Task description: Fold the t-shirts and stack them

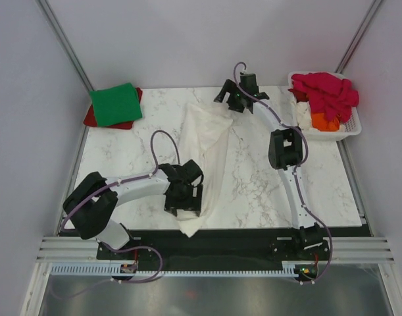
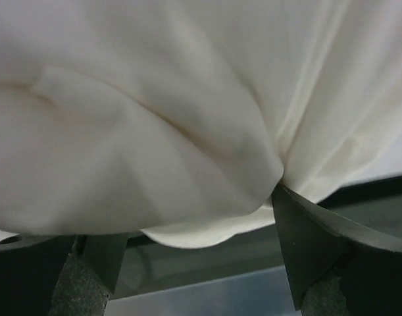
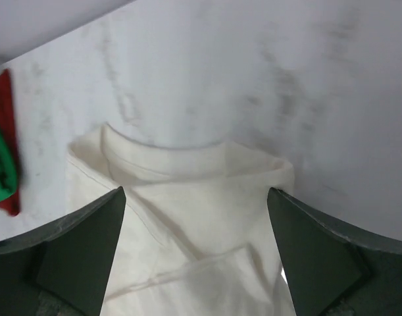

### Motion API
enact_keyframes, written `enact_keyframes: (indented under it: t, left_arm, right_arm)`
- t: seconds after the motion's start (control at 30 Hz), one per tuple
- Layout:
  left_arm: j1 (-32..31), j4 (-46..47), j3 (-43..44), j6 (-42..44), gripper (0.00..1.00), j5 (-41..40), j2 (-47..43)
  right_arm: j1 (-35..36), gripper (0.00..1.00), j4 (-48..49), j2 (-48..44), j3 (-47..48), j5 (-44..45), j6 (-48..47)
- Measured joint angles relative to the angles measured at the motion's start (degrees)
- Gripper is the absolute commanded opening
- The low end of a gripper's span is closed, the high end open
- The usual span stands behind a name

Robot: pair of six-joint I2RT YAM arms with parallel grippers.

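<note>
On the marble table (image 1: 128,164), a large white t-shirt (image 1: 204,141) is lying stretched out lengthwise down the middle, running from the far side to the near edge. Its near end is drooping over the table's edge onto the dark strip in front of the arm bases, and its far end is narrowing toward the collar.

The left gripper (image 1: 186,205) is sitting at the near end of this shirt. In the left wrist view, its fingers (image 2: 299,243) are standing wide apart, and the white cloth (image 2: 154,131) is billowing across the space ahead of them, with folds gathering into a pinch right at the tip of one finger. The jaws are not closing on the cloth.

The right gripper (image 1: 235,100) is hovering at the far end of the shirt. From the right wrist camera, its jaws are spread wide, and the shirt's collar (image 3: 194,224) is lying flat on the marble (image 3: 253,79) between the two fingers (image 3: 89,243).

At the far right corner, a white slatted basket (image 1: 349,128) is holding a heaped magenta t-shirt (image 1: 326,92) with an orange one (image 1: 324,122) showing beneath it.

At the far left corner, a folded green t-shirt (image 1: 115,104) is resting on top of a red t-shirt (image 1: 90,118), well apart from the white one.
</note>
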Motion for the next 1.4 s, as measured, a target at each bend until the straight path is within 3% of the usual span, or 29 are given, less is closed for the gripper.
enact_keyframes:
  t: [0.07,0.2,0.3,0.5,0.6,0.77,0.9,1.0,1.13,1.4]
  left_arm:
    - [-7.89,0.02,-0.61,-4.72,0.94,3.26,-1.11]
    - [-16.79,0.02,1.99,-9.94,0.95,8.24,-1.9]
    - [-17.33,-0.37,5.49,-11.85,1.0,10.16,-3.34]
    - [-18.03,-1.36,14.56,-13.25,1.0,12.15,-6.43]
    - [-18.23,-4.35,21.03,-12.98,1.0,10.93,-7.43]
    - [-16.92,-13.68,31.43,-8.76,1.0,2.27,-9.18]
    - [-13.38,-21.22,32.81,-4.85,0.98,-6.67,-14.38]
    - [-6.91,-25.33,31.45,-2.14,0.95,-12.61,-19.87]
    - [-0.92,-26.86,26.62,1.07,0.95,-17.44,-27.41]
    - [2.97,-27.32,18.08,5.03,0.97,-22.29,-34.21]
  right_arm:
    - [2.14,0.98,2.67,8.07,11.21,-6.32,1.97]
    - [5.33,0.98,11.58,9.16,8.9,-10.84,4.28]
    - [5.79,0.98,14.8,6.95,4.48,-9.77,4.37]
    - [3.78,0.98,15.06,2.62,0.76,-8.52,1.86]
    - [2.67,0.98,15.19,-3.96,-5.05,-8.63,0.83]
    - [2.47,0.98,16.7,-19.67,-20.15,-9.16,-0.31]
    - [7.72,0.96,18.56,-26.34,-26.8,-9.92,-1.38]
    - [12.81,0.88,19.45,-25.46,-28.7,-11.37,-1.31]
    - [17.9,0.85,19.21,-19.63,-28.81,-13.79,-0.28]
    - [17.51,0.84,17.62,-8.46,-21.49,-15.26,1.84]
